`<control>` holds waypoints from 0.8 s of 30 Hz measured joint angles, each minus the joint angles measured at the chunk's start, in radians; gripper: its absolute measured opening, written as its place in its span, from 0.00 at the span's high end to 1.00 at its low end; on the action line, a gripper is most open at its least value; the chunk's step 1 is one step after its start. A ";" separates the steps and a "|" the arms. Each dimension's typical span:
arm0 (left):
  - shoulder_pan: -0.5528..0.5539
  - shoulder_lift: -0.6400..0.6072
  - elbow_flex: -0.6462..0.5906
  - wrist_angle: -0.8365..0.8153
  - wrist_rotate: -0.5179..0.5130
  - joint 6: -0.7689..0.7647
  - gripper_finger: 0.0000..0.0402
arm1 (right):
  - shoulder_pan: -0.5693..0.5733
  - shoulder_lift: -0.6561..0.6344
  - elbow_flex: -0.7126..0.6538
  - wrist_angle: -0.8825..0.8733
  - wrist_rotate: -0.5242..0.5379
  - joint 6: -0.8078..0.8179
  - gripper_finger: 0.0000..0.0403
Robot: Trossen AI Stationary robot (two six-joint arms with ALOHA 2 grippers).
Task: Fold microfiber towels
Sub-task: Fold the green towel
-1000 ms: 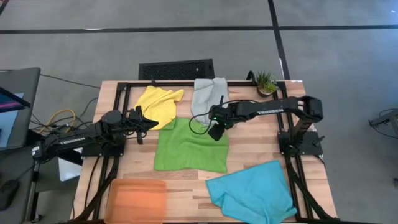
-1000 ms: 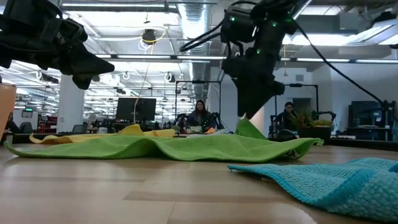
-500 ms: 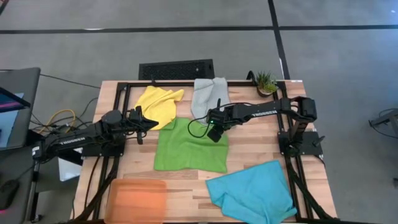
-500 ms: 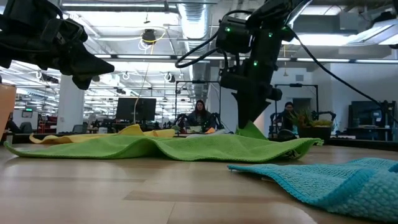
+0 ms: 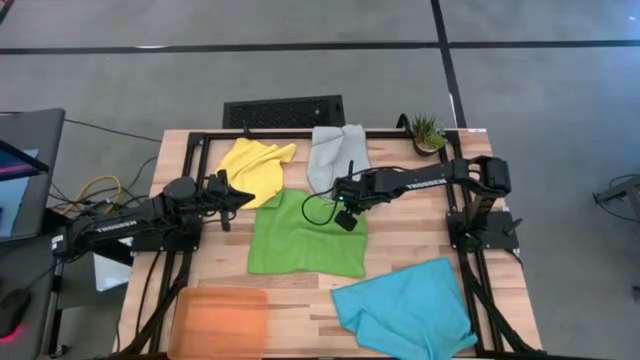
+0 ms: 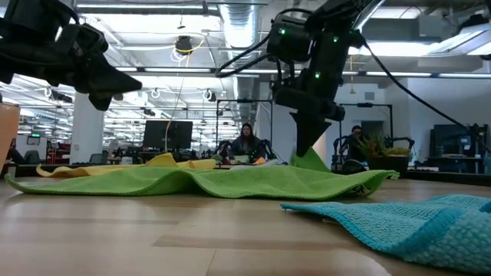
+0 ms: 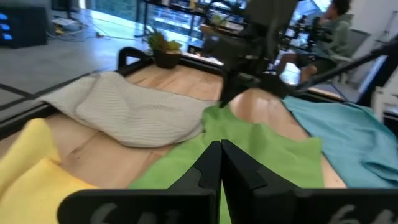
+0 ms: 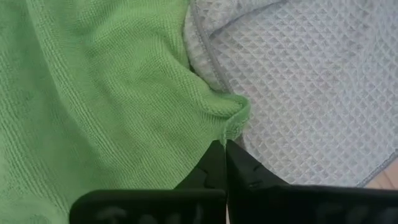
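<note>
Grey floor point(image 5: 300, 70) surrounds the table; ceiling ducts point(image 6: 238, 23) overhead.

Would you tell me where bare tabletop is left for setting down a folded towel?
Bare wood lies between the green towel and orange tray, and right of the green one above the turquoise towel. The far edge is crowded: yellow towel, grey towel, plant.

My right gripper point(image 8: 224, 144) is pinching its fingers together, pointing straight down below the outstretched right arm. My left gripper point(image 7: 220, 149) is hovering level, fingers pressed closed, pointing toward the right gripper.
</note>
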 joint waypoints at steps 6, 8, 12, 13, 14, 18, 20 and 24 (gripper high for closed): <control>-0.025 0.013 0.073 -0.070 -0.149 0.052 1.00 | 0.012 -0.084 0.000 -0.004 0.024 -0.027 0.99; -0.036 0.031 0.114 -0.115 -0.182 0.063 1.00 | 0.012 -0.128 0.000 -0.006 0.046 -0.028 0.98; -0.064 0.088 0.197 -0.197 -0.257 0.013 1.00 | 0.012 -0.216 0.000 -0.008 0.071 -0.045 0.99; -0.072 0.105 0.211 -0.216 -0.274 0.009 1.00 | 0.012 -0.231 0.000 -0.005 0.072 -0.050 0.99; -0.080 0.124 0.226 -0.235 -0.289 0.009 1.00 | 0.013 -0.244 0.000 0.000 0.072 -0.052 0.99; -0.124 0.231 0.272 -0.254 -0.351 0.009 1.00 | 0.026 -0.275 0.000 -0.002 0.071 -0.055 0.99; -0.152 0.295 0.294 -0.256 -0.376 0.011 1.00 | 0.034 -0.278 0.000 -0.004 0.071 -0.055 0.99; -0.188 0.421 0.347 -0.285 -0.349 0.042 1.00 | 0.047 -0.278 0.000 -0.006 0.071 -0.055 0.99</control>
